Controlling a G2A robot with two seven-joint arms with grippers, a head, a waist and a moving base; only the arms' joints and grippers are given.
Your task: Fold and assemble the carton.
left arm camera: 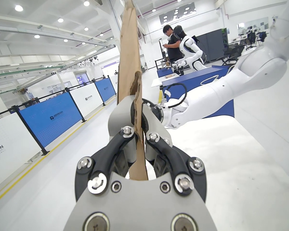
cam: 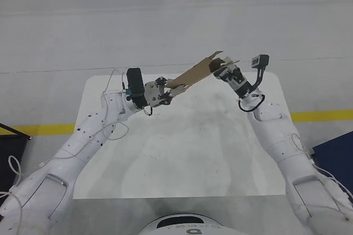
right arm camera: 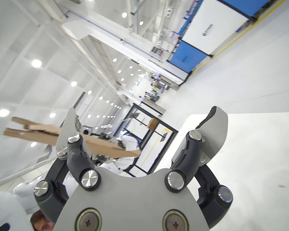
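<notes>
While aloft, left claw [left arm camera: 136,111] around carton [left arm camera: 127,49]

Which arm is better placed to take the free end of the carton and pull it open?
Right. The right gripper is open at the free end of the carton; the left gripper is shut on its other end.
</notes>
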